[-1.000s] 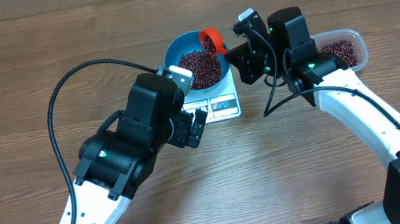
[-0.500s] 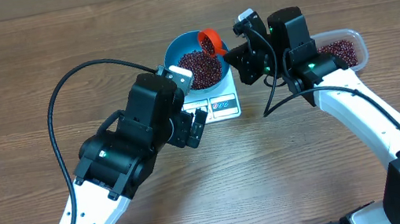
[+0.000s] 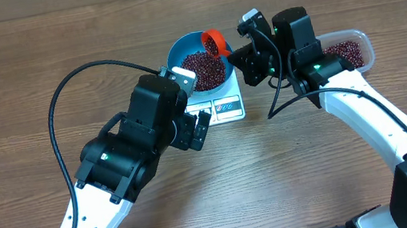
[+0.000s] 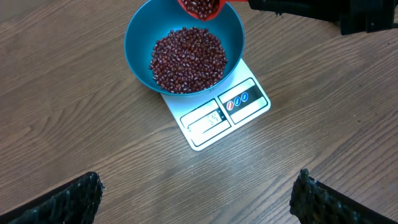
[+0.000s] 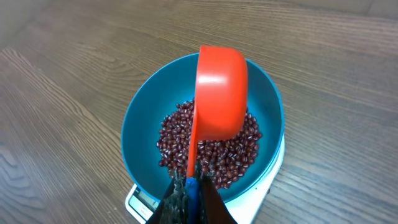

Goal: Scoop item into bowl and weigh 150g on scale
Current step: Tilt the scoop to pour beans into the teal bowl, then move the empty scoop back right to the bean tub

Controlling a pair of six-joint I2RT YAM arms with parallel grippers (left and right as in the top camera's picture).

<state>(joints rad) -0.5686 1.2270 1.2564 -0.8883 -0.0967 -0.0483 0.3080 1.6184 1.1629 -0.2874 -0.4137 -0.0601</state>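
A round, deep light-blue bowl [image 4: 137, 37] sits on the small flat white kitchen scale [image 4: 249, 102], toward the far edge of the wooden table [image 3: 20, 77]. A loose pile of small dark red-brown beans [image 4: 186, 59] covers the bowl's bottom. The right gripper [image 5: 189, 186] has its fingers clamped on the handle of a red plastic scoop [image 5: 221, 93], which is tipped over the bowl's rim with beans in it. A clear rectangular plastic tub [image 3: 363, 45] beside the right arm holds more beans. The left gripper [image 4: 196, 199] hovers nearer the table's front edge, fingers wide apart and holding nothing.
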